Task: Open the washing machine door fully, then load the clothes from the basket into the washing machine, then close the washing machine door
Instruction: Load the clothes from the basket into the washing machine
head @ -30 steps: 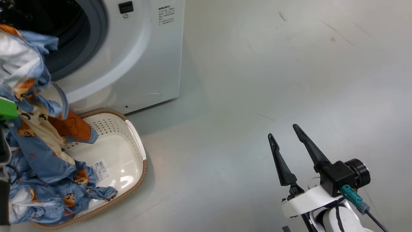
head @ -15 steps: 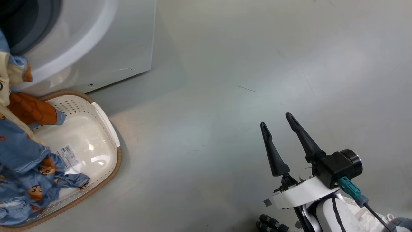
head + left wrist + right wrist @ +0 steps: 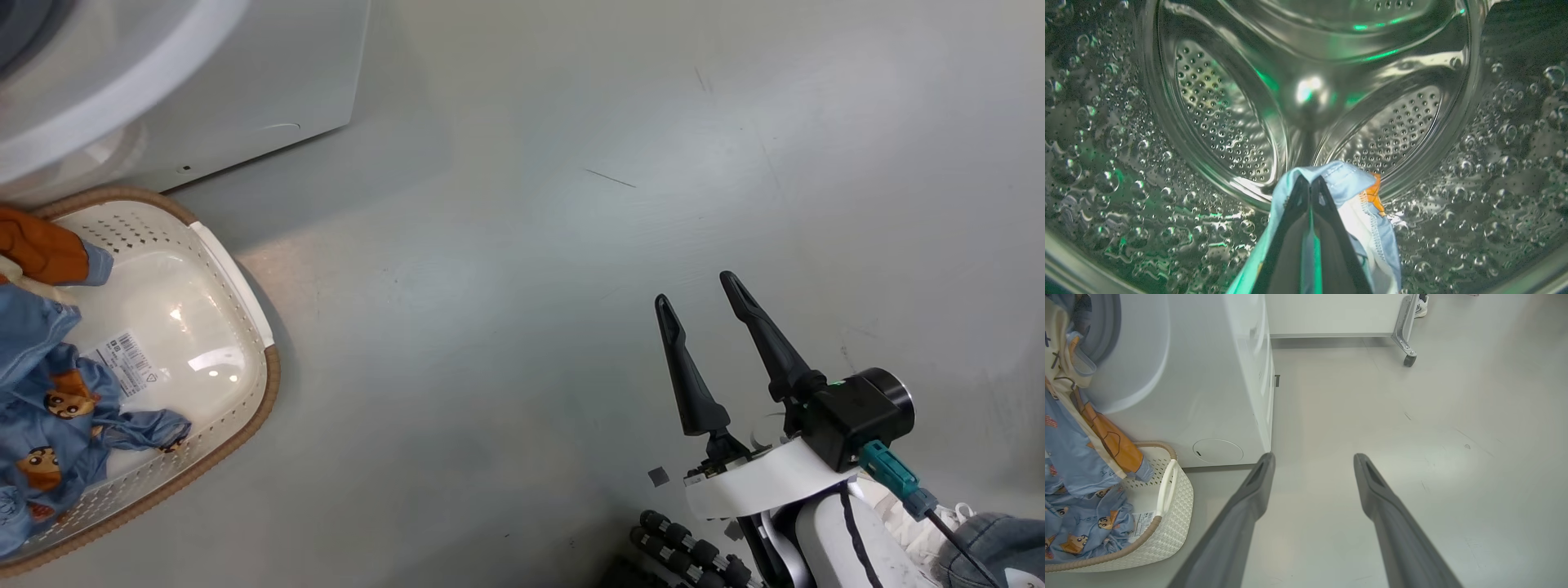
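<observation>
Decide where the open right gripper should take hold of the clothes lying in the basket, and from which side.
Probably pinch a raised fold of the crumpled clothes from above, fingers pointing down. The basket walls in the heap, blocking a sideways approach, and the soft fabric bunches into ridges the right gripper can close on.

We record bright, even overhead light in the head view; the floor shows a mild sheen. Two glare spots mark the basket at nine o'clock. The washer throws a soft shadow toward three o'clock. The drum is dim, with green reflections at twelve o'clock. The left fingers are blurred. The right wrist view bows at its edges.
</observation>
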Tool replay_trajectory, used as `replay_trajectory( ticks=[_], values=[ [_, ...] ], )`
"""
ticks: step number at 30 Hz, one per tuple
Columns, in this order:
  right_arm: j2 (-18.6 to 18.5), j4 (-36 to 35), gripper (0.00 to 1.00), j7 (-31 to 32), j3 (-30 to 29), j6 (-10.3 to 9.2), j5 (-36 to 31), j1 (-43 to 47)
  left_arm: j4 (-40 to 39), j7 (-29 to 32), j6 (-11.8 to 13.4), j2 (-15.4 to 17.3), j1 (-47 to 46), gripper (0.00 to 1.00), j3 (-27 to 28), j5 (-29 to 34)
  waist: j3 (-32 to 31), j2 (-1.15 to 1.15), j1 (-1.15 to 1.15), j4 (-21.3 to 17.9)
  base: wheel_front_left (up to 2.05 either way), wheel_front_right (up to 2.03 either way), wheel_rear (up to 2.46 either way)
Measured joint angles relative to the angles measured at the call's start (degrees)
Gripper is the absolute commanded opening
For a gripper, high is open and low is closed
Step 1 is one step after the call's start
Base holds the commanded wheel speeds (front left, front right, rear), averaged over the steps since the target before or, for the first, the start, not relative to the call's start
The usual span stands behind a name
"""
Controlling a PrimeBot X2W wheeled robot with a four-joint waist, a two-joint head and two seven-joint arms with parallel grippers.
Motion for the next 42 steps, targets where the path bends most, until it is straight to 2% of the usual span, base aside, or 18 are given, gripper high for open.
replay_trajectory(
  ticks=[8, 16, 17, 18, 19, 30, 42],
  values=[
    [0.0, -0.4, 1.00, 0.0, 1.2, -0.41, 0.7, -1.2, 1.5, -4.9, -0.6, 0.8, -6.8, 0.00, -0.3, 0.9, 2.0, 0.00, 0.00, 0.0, 0.00, 0.00, 0.00],
    [0.0, -0.2, 1.00, 0.0, 2.0, -0.54, 1.3, -1.2, 10.4, -1.3, -0.6, 2.3, -6.2, 0.00, -4.7, 5.3, 2.3, 0.00, -0.01, -0.3, 0.00, 0.00, 0.00],
    [0.0, -0.1, 1.00, 0.0, 2.0, -0.85, 1.3, -1.2, 11.3, -0.9, -0.5, 2.3, -6.2, 0.17, -5.0, 5.3, 2.3, 0.00, 0.00, -0.3, 0.00, 0.00, 0.00],
    [0.0, 0.0, 1.00, 0.0, 2.1, -0.91, 1.4, -1.2, 12.0, -0.4, -0.5, 2.3, -6.2, 0.72, -5.5, 5.4, 2.2, 0.00, 0.00, -0.3, 0.00, 0.00, 0.00],
    [0.0, 0.1, 1.00, 0.0, 2.0, -0.94, 1.4, -1.2, 12.7, -0.4, -0.5, 2.1, -6.2, 1.00, -5.7, 5.6, 2.2, 0.00, 0.00, -0.3, 0.00, 0.00, 0.00],
    [0.0, 1.8, 1.00, 0.0, 0.7, -1.43, 1.7, -2.7, 18.2, -5.7, 1.6, -2.5, -6.0, 1.00, -5.8, 6.8, -0.4, 0.00, -0.01, 1.6, 0.00, 0.00, 0.00],
    [-0.1, 4.4, 1.00, 0.0, -3.6, -1.40, -0.1, -3.1, 21.0, -9.8, 2.5, -10.8, -0.4, 1.00, -8.6, 7.2, -5.7, 0.00, -0.01, 6.8, 0.00, 0.00, 0.00]
  ],
)
